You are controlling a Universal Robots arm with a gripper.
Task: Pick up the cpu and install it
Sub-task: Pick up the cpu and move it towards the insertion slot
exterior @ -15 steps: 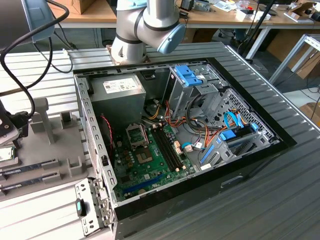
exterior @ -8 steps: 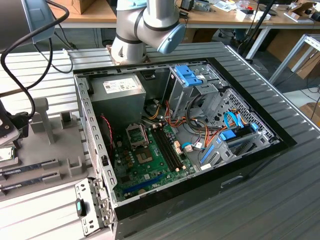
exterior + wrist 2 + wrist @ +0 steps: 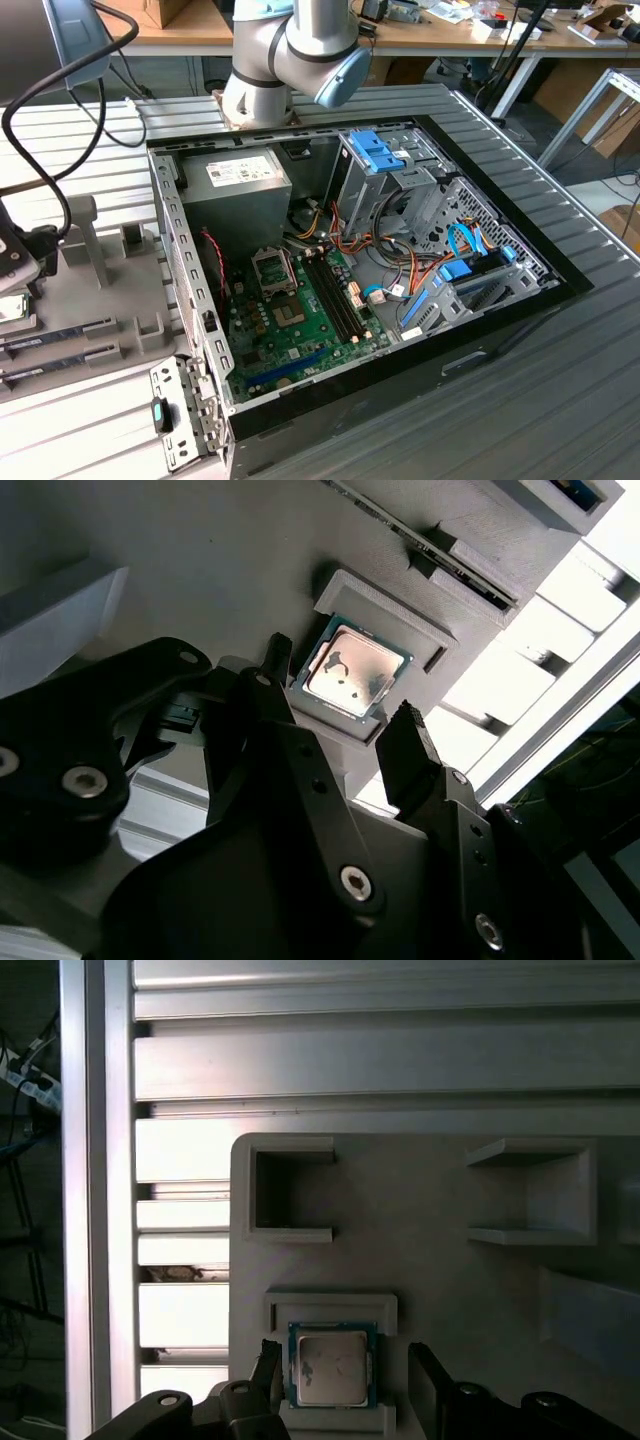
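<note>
My jaws were spread wide, straddling the cpu (image 3: 330, 1365) and pinching nothing. The cpu lay flat, silvery top up, in a shallow square pocket of the grey holder (image 3: 450, 1290) on the ribbed desk (image 3: 350, 1060). The open computer case (image 3: 190, 270) sat just beside the holder, toward the exterior view's right.

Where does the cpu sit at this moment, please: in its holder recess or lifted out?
In the recess. The cpu lies flat in the grey holder, with the open jaws on either side of it.
</note>
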